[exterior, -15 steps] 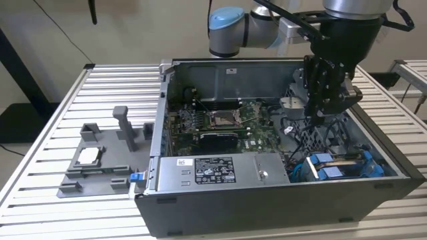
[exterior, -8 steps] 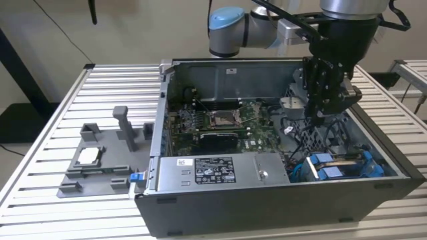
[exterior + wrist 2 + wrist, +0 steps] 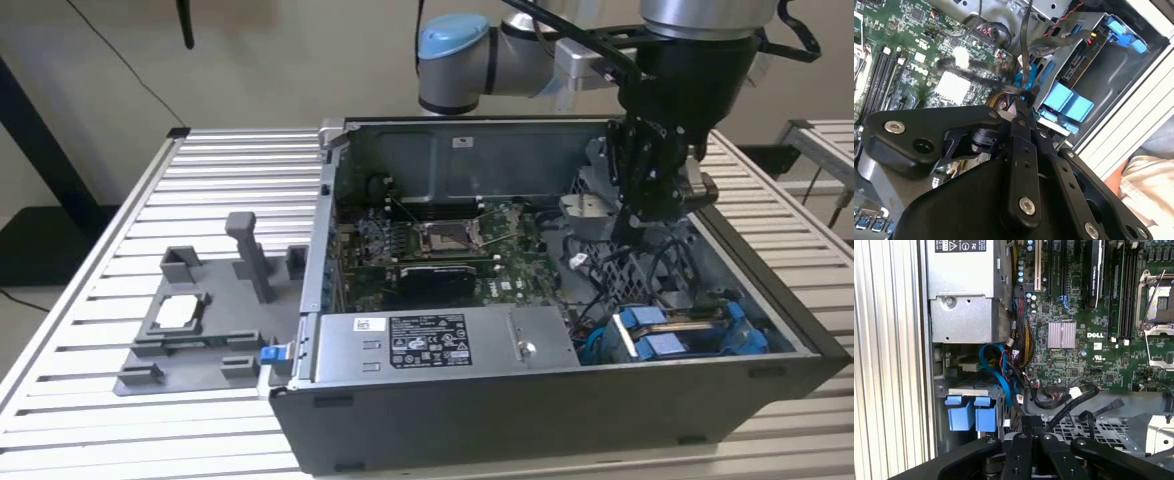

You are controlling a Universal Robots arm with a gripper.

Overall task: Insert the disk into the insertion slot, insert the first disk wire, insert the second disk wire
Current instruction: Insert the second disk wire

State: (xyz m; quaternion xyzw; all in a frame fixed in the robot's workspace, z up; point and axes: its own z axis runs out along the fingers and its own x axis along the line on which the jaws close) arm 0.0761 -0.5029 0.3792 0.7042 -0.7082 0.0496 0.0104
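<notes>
The disk (image 3: pixel 678 330) is seated in the insertion slot (image 3: pixel 1091 32), at the near corner of the computer case (image 3: pixel 534 420) on the exterior view's right. Just beside it, a black wire (image 3: pixel 1026 50) is pinched in the closed claw (image 3: pixel 1021 102).

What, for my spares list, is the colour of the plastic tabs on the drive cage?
Bright blue; the tabs show best in the first wrist view.
</notes>
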